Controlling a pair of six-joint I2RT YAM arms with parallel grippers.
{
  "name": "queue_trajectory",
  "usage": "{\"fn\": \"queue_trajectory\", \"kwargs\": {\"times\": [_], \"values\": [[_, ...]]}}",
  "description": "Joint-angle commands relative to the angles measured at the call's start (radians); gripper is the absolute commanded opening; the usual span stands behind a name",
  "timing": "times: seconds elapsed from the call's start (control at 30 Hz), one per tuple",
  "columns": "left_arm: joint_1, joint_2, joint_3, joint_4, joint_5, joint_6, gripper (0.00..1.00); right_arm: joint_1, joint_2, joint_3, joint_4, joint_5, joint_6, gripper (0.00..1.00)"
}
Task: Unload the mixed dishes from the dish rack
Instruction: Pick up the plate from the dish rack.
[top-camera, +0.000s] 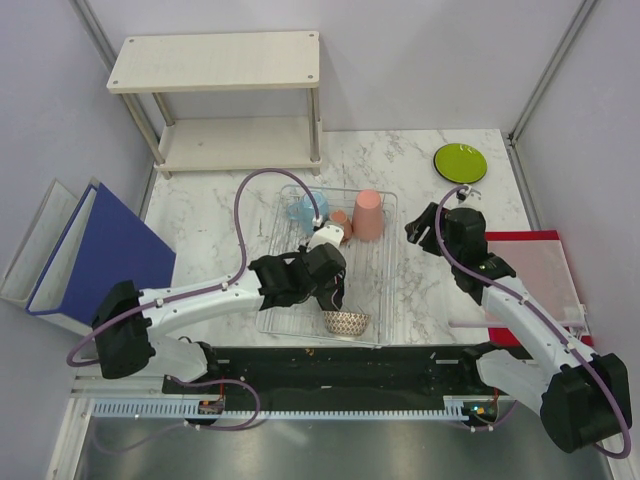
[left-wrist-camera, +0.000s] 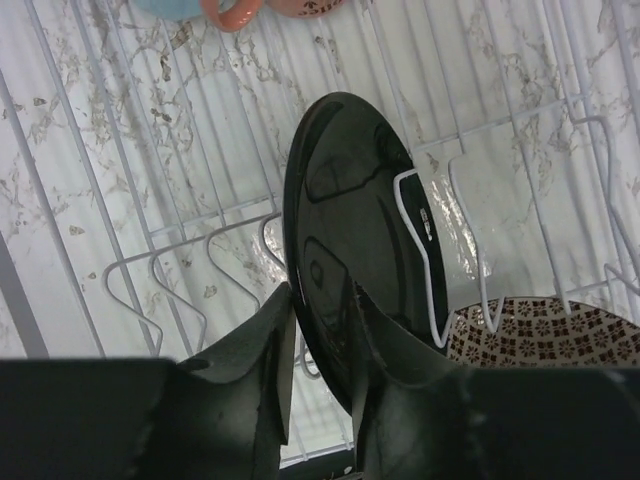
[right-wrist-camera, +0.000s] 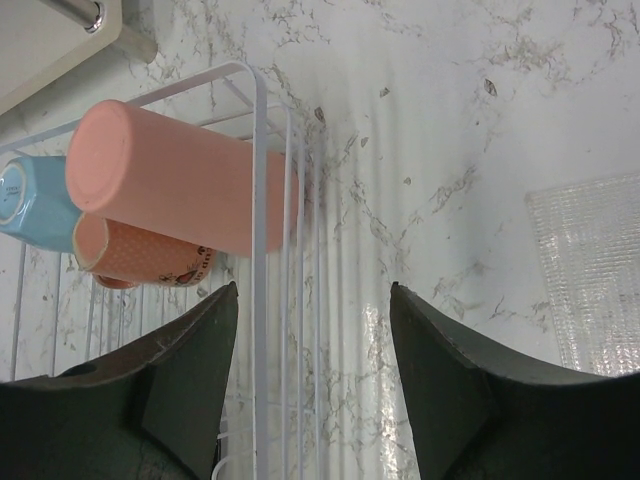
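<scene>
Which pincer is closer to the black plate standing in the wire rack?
Left. The left pincer has a finger on each side of the black plate. The right pincer hangs open at the edge of the rack, near the pink cup.

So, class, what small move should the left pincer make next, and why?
Probably close the left pincer on the black plate. Its fingers straddle the rim with a sliver of gap showing, and the plate stands upright in the rack, so a firm grip should come before lifting.
</scene>
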Motion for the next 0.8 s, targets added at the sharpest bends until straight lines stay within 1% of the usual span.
{"fn": "queue_trajectory", "kwargs": {"times": [0.0, 0.13, 0.27, 0.53, 0.77], "values": [[-0.010, -0.011, 0.017, -0.023, -0.032, -0.025, 0.25, 0.004, -0.003, -0.006, 0.046, -0.003, -0.024, 0.70], [-0.015, -0.015, 0.020, -0.030, -0.037, -0.030, 0.02, 0.004, -0.009, -0.013, 0.051, 0.003, -0.024, 0.70], [-0.022, -0.034, 0.034, -0.041, -0.052, -0.030, 0.02, 0.004, -0.021, -0.018, 0.051, 0.008, -0.024, 0.70], [-0.039, -0.081, 0.132, -0.099, -0.084, -0.015, 0.02, 0.004, -0.041, -0.021, 0.046, 0.008, -0.021, 0.70], [-0.042, -0.118, 0.203, -0.116, -0.122, -0.013, 0.02, 0.004, -0.053, -0.024, 0.043, 0.006, -0.021, 0.70]]}}
